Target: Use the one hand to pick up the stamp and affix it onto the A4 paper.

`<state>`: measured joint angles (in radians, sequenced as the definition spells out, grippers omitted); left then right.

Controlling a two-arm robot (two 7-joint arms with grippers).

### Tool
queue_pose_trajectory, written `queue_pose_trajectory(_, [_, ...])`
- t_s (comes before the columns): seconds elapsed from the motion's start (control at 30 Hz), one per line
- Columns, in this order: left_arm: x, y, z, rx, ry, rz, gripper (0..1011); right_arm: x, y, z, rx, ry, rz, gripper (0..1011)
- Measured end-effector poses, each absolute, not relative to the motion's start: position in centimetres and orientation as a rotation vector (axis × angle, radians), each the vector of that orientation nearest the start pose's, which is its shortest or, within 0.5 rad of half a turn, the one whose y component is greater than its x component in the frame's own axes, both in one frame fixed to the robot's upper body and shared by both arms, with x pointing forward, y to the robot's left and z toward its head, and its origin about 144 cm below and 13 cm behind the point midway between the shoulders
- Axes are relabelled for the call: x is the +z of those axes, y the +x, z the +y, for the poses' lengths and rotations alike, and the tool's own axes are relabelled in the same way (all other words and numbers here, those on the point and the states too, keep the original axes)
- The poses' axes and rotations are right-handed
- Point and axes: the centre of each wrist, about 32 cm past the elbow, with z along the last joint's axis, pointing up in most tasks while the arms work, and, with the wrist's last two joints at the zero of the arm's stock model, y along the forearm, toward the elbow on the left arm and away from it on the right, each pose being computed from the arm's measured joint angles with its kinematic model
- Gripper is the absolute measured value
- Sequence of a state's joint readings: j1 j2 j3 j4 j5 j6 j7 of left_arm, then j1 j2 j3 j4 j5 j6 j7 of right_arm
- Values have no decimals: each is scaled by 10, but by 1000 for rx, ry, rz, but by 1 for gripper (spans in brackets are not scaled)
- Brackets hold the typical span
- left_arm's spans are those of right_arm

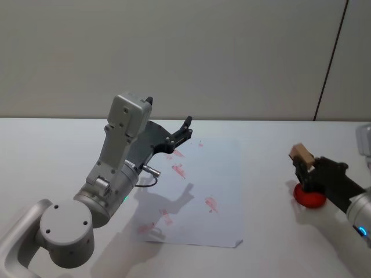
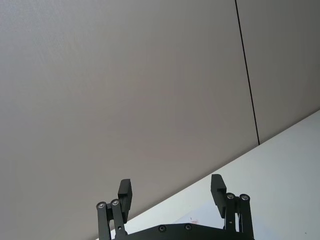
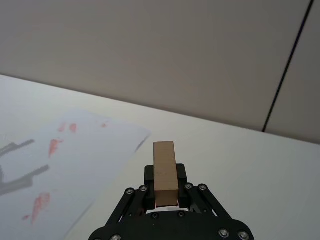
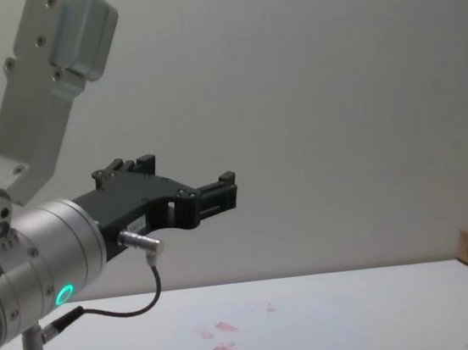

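Small tan wooden stamp block (image 3: 165,167) is picked up, jaws of the right gripper (image 1: 304,167) clenched on it above a round red pad (image 1: 309,198); thin white A4 paper (image 1: 223,168) awaits pressing, left gripper (image 1: 184,130) hovering above, jaws released.

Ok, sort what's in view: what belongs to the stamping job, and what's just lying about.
Job: stamp, held in the right hand; A4 paper with red marks, flat on the table; red round pad on the table below the right hand.
Lying about: left hand, open, idle above the paper.
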<state>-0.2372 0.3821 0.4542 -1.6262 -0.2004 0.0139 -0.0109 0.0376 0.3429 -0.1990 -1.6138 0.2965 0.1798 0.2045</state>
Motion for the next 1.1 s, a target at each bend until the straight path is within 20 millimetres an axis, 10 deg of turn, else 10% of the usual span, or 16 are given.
queue_pose_trajectory(1.1, [1204,492,198,1124,61,-268,1003,1167,510,-199,-817,-255,129,221])
